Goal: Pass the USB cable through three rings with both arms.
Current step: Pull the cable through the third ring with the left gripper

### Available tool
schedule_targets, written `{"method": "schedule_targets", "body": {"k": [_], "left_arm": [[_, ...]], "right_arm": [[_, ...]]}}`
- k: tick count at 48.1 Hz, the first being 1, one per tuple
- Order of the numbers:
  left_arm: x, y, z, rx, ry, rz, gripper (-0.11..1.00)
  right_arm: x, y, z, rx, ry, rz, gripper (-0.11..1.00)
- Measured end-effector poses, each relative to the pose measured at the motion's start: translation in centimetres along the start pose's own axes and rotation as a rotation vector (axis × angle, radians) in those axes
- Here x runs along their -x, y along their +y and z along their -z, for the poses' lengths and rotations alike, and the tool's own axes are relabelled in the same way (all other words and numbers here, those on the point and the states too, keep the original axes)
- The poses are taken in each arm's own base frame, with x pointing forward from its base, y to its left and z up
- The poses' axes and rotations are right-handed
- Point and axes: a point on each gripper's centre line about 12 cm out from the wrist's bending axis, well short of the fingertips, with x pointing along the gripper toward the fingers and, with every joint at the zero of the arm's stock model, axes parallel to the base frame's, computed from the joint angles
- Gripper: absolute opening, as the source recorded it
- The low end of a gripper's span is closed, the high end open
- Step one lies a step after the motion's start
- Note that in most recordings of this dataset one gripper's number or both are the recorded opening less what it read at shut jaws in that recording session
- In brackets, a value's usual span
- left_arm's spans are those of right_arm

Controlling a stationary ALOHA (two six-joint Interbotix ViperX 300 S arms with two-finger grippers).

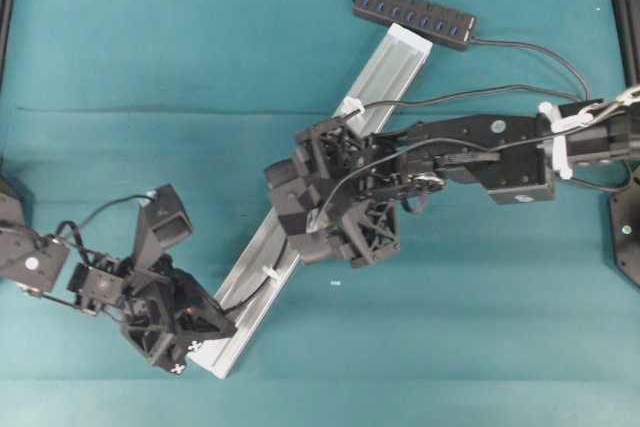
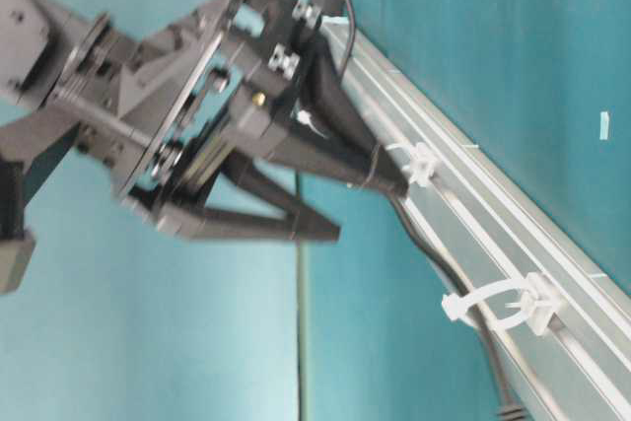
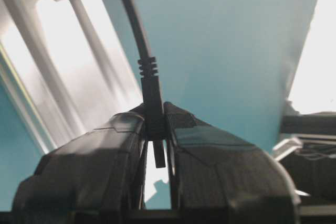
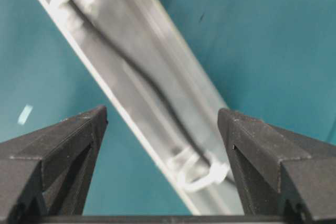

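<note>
Left tool clenched on the thin black USB cable's plug end, lower left of overhead view. Cable runs along the diagonal silver aluminium rail through translucent-white plastic rings. Right tool released, hovering centre frame directly over the rail, nearer.

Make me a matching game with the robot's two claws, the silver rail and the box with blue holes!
Things:
1. left gripper
2. right gripper
3. rail
4. hub

States or places:
A. lies slanted across the green table
B. jaws wide apart above the rail
C. pinches the cable plug
D. sits at the rail's far end, blue sockets in a row

Pairs: 1-C, 2-B, 3-A, 4-D
</note>
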Motion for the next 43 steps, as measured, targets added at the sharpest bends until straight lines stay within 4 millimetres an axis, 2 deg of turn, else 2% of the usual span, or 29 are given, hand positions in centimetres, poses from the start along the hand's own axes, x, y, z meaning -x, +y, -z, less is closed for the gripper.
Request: {"method": "schedule_targets", "body": {"k": [11,23,27,33,43], "left_arm": [[2.0,-0.9,0.2,-0.008,0.021,-0.005,0.09],[4.0,-1.7,0.1,-0.02,0.033,-0.008,0.09],[4.3,-2.0,-0.1,-0.019,0.028,0.001,0.09],[4.4,-2.0,-0.1,-0.019,0.028,0.001,0.09],[4.4,-2.0,-0.1,-0.024,0.027,0.003,0.09]], "right_arm": [[0.9,0.1,0.8,-0.008,0.001,0.003,0.87],[3.8,-2.1,2.2,-0.065,-0.024,0.059,0.87],[4.9,-2.8,2.7,-0.085,-0.033,0.08,0.87],[5.8,-2.8,3.1,-0.09,-0.047,0.092,0.87],[6.1,-2.3,3.8,-0.091,-0.047,0.094,0.87]]}}
